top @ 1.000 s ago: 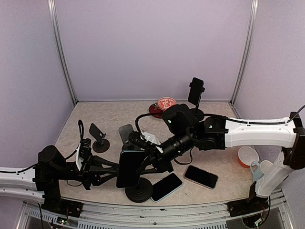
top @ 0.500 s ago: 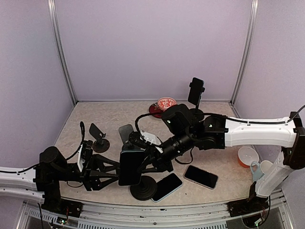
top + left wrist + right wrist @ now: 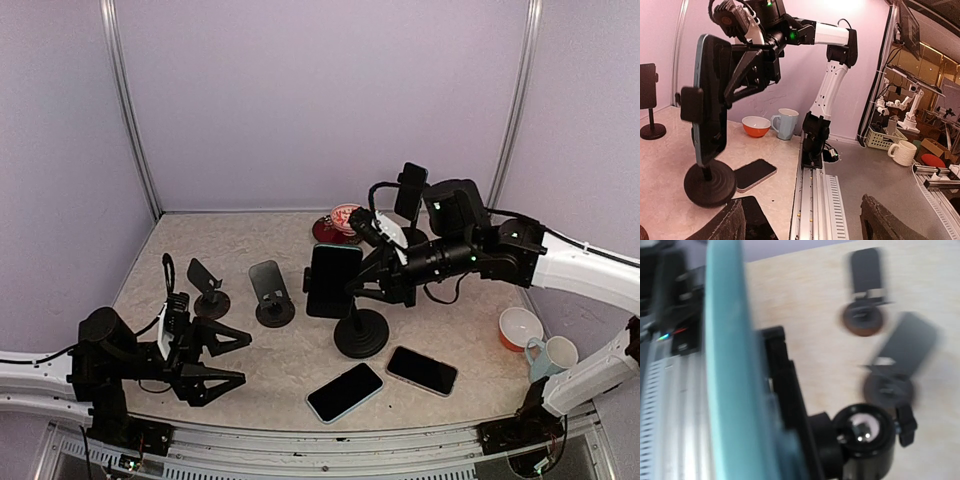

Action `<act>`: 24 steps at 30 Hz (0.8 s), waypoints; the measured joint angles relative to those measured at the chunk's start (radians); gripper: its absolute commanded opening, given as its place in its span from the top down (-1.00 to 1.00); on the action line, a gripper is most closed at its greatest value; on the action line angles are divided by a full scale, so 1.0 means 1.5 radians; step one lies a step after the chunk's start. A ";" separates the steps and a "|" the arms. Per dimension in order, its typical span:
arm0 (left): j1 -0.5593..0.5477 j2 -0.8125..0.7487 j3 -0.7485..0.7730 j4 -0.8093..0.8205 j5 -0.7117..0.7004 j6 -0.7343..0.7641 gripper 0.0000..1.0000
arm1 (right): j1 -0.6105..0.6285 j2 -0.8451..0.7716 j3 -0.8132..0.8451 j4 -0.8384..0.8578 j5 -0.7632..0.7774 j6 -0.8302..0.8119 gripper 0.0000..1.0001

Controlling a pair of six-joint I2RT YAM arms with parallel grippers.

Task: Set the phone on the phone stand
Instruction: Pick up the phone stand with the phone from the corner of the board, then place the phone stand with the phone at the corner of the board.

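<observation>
Right of centre over the table, the phone stood upright in the cradle of the phone stand, and the round base was off the tabletop, the stand being carried by the right gripper. The right gripper was clamped on the phone from the right. At the near left corner the left gripper hung with its fingers spread wide, nothing between them. Two spare phones lay flat by the near edge, and two empty stands waited left of centre.

Over to the left wrist camera: the phone showed side-on, the cradle arm hugging it. The right gripper was pinching its back edge. The left gripper's own fingers sat far apart at the bottom of the view, empty.

From the right wrist camera, all blur: the phone's teal edge filled the left side with the black cradle pressed against it. That gripper's own fingers couldn't be made out.

My call was that the seating was done. What remained was for the right gripper to set the stand down, then let go and back off without tipping the stand.
</observation>
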 measured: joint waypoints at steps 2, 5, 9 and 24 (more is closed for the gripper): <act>0.000 0.002 0.000 0.000 0.000 0.002 -0.64 | -0.030 -0.032 -0.011 -0.007 0.011 -0.008 0.86; 0.000 0.010 0.000 0.001 0.000 0.002 -0.68 | -0.069 -0.071 -0.024 -0.013 0.030 -0.027 0.86; 0.000 0.026 0.001 0.000 0.000 0.002 -0.70 | -0.135 -0.111 -0.047 -0.012 0.036 -0.048 0.86; 0.000 0.000 0.018 -0.007 -0.001 0.002 -0.72 | -0.395 -0.121 -0.156 0.092 0.053 0.001 0.89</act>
